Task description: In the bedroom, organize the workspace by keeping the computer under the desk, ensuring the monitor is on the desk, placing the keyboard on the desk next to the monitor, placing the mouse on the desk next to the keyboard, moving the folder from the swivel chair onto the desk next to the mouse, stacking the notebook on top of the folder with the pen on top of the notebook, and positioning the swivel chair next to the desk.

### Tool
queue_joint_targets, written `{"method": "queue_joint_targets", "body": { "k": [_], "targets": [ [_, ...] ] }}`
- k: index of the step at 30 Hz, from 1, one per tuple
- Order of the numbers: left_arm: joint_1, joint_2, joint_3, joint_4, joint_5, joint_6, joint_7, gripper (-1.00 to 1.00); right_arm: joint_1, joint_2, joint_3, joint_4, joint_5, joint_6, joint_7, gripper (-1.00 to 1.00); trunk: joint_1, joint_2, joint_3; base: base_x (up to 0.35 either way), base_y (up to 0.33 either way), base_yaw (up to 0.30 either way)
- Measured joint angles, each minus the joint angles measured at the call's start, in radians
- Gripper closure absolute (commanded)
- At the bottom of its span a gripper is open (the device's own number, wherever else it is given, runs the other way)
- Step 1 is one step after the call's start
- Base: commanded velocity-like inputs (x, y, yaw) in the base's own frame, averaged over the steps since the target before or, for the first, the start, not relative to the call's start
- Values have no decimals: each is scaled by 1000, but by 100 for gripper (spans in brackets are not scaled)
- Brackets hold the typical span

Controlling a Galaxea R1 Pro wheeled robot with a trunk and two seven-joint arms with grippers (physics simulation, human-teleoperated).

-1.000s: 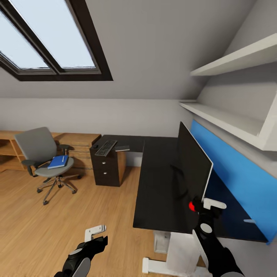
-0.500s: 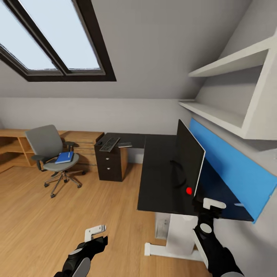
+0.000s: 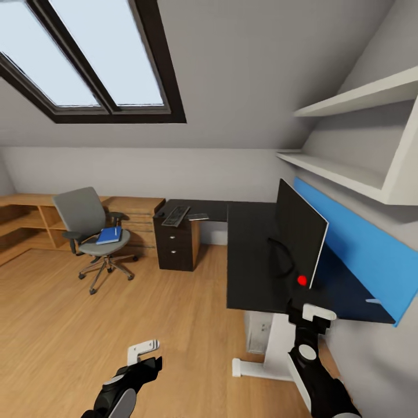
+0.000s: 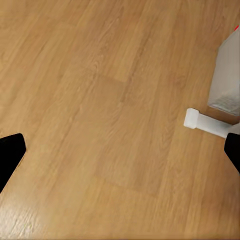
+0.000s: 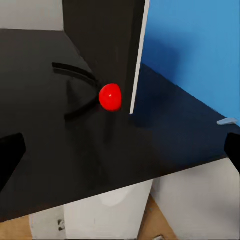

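1. My left hand [image 3: 143, 352] hangs low over the bare wood floor [image 3: 87, 331], fingers spread, holding nothing. My right hand [image 3: 309, 316] is raised at the near edge of the bench [image 3: 252, 261], also spread and empty.
2. The monitor [image 3: 301, 232] stands upright on the bench's near wing, toward the blue wall panel [image 3: 360, 247]; a red dot [image 5: 110, 96] shows beside its lower edge.
3. The keyboard [image 3: 176, 215] lies at the far end of the bench over the drawer unit [image 3: 176, 247], with the notebook [image 3: 198, 217] just beside it. A small dark lump at the far left corner may be the mouse; it is too small to be sure.
4. The folder [image 3: 108, 235] lies on the chair [image 3: 96, 223] seat, well apart from the bench, with the pen on top, too thin to point at surely.
5. Something pale sits under the bench by the white leg [image 4: 207, 123], likely the computer [image 4: 227, 75].
6. I judge the folder stiff, light and slick, best taken by an edge overhanging the seat. The pen would roll off if tilted. The keyboard is rigid and should be gripped across its narrow side.
7. I can read no brand or writing anywhere.
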Motion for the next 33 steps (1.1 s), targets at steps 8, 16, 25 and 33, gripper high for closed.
{"method": "queue_joint_targets", "body": {
  "k": [8,16,25,33],
  "targets": [
    [0,0,0,9,-1,0,0,-100,0,34,86,41,0,-30,16,-100,0,0,0,42,336,0],
    [0,0,0,30,-4,0,-2,-100,0,52,108,103,2,-95,18,-100,0,0,0,140,325,0],
    [0,1,0,44,-5,0,-3,-100,0,57,127,122,2,-104,18,-100,0,0,0,187,309,0],
    [0,0,-3,77,-1,-39,-3,-100,0,73,188,163,3,-105,18,-100,0,0,0,220,286,0]
  ]
}}
